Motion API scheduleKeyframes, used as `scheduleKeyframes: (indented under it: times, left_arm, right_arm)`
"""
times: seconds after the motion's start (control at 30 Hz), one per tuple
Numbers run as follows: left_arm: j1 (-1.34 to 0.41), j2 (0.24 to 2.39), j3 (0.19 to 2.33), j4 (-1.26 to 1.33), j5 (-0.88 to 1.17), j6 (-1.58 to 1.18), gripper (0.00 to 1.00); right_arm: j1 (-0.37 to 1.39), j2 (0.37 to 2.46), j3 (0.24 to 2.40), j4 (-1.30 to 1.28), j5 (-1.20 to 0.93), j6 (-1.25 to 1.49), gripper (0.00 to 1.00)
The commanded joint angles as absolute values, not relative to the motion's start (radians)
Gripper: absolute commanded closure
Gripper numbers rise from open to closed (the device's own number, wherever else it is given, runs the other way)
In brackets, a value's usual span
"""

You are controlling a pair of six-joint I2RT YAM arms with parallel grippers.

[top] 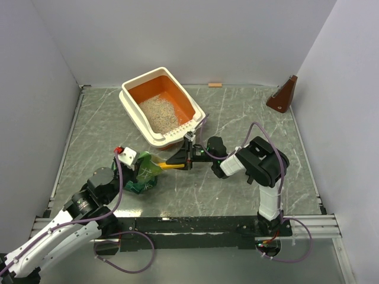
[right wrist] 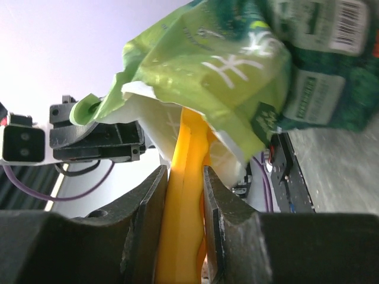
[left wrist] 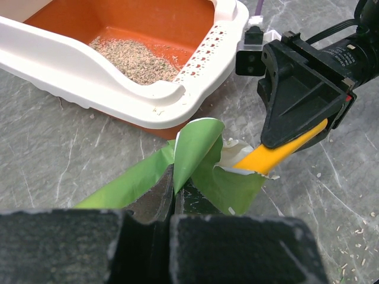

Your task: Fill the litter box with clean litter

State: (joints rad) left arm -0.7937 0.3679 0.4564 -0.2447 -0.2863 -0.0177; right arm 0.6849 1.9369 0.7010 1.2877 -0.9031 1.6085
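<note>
The litter box (top: 131, 102) with cream rim and orange walls stands at the back centre, with a heap of clean litter (top: 159, 112) in it; both also show in the left wrist view, box (left wrist: 71, 74) and litter (left wrist: 133, 58). My left gripper (top: 134, 168) is shut on the edge of the crinkled green bag (top: 144, 176), seen close in its own view (left wrist: 201, 157). My right gripper (top: 176, 160) is shut on the handle of the yellow-orange scoop (top: 170, 166), whose head is inside the bag's mouth. The handle (right wrist: 186, 207) sits between my right fingers (right wrist: 148, 219).
A brown wedge-shaped object (top: 283, 94) stands at the back right by the wall. A small tan piece (top: 215, 84) lies at the back edge. Loose grains (left wrist: 349, 236) are scattered on the marbled table. White walls close in three sides.
</note>
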Motion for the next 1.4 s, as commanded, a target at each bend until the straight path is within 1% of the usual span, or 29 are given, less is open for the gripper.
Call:
scheduleKeyframes:
  times: [0.0, 0.37, 0.83, 1.37]
  left_arm:
    - [-0.799, 0.354, 0.472, -0.146, -0.261, -0.017, 0.99]
    - [-0.799, 0.339, 0.462, -0.127, -0.218, -0.012, 0.99]
    - [-0.798, 0.305, 0.448, -0.101, -0.189, 0.026, 0.99]
    - [-0.799, 0.270, 0.439, -0.087, -0.261, 0.040, 1.00]
  right_arm:
    - [0.654, 1.868, 0.672, 1.635, -0.942, 1.660, 1.00]
    - [0.589, 1.758, 0.586, 1.640, -0.979, 1.661, 1.00]
    - [0.506, 1.649, 0.526, 1.638, -1.011, 1.690, 1.00]
    - [0.453, 1.536, 0.466, 1.640, -1.042, 1.721, 1.00]
